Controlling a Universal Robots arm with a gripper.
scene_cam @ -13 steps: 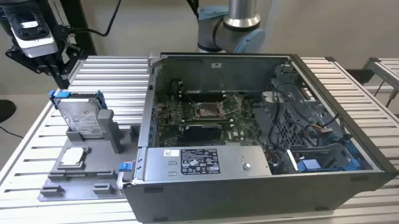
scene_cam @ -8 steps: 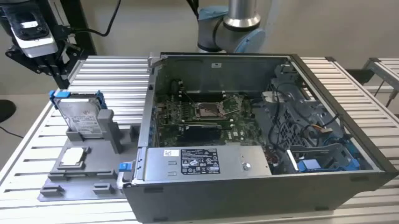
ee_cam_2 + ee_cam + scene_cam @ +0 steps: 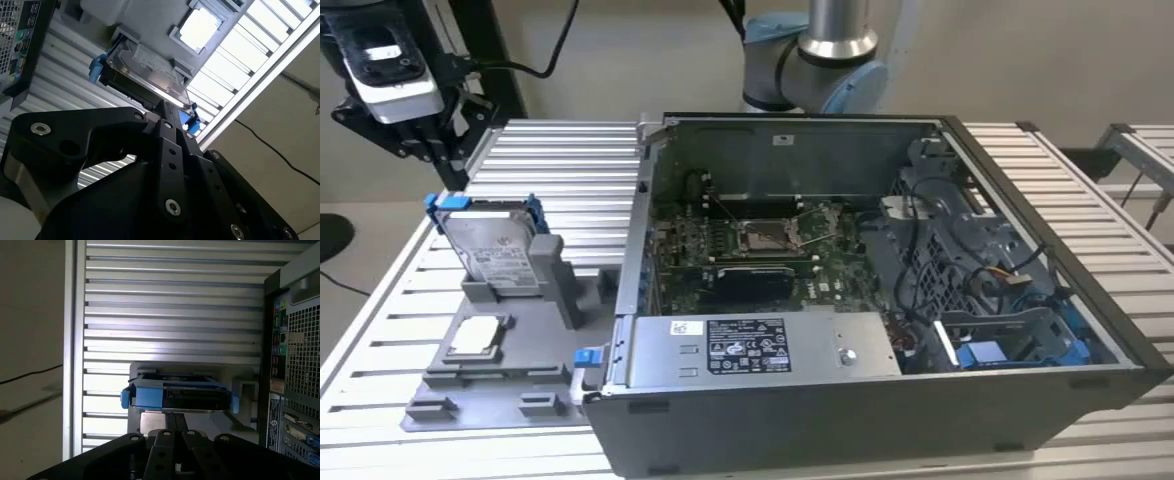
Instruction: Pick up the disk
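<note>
We note disk [image 3: 491,243] standing on edge in grey holder [image 3: 550,270], at exterior view's left of case [image 3: 854,410]; upper edge exposed for grasp. Gripper [image 3: 170,111] above disk, apart; whether open or closed, we cannot tell.

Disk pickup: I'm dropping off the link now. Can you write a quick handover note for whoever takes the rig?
Gripper: poised above the disk, apart from it, not touching.
Disk: stands on edge in the grey holder at the exterior view's left, beside the open computer case.
Done: gripper is lined up over the disk's blue-framed top edge, as both wrist views show.
Left: disk not yet gripped or lifted.
</note>
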